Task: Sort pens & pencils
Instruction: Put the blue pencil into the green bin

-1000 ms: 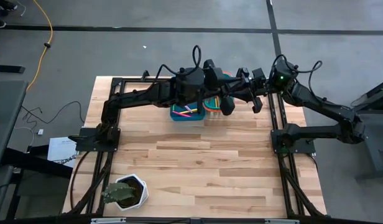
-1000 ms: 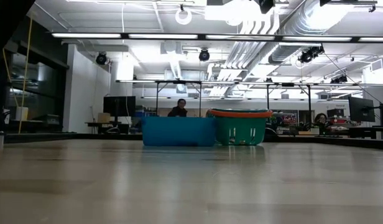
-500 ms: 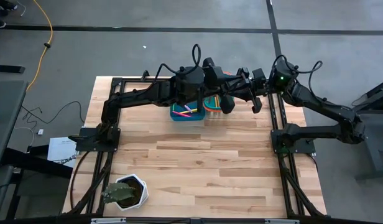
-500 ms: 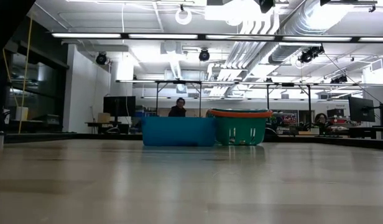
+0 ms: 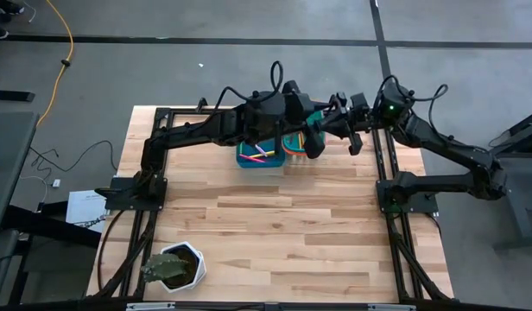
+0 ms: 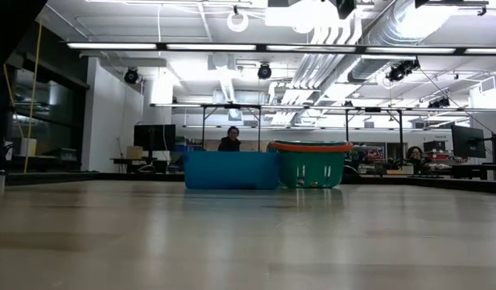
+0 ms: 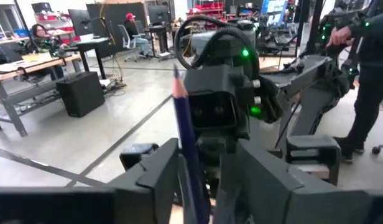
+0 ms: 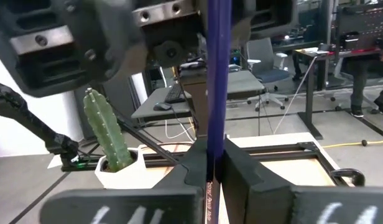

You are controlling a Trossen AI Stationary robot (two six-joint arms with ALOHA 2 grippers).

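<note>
Right gripper clamped on the dark purple pencil, which stands upright between its fingers. Left gripper faces it, jaws spread, same pencil in the gap, contact unclear. Both meet above the blue bin and green bin; more pens lie in the blue one.

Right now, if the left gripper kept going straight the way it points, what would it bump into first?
The left gripper would first meet the purple pencil standing upright between its open jaws, then, just behind it, the right arm's wrist facing it. How close that is, is hard to judge.
</note>
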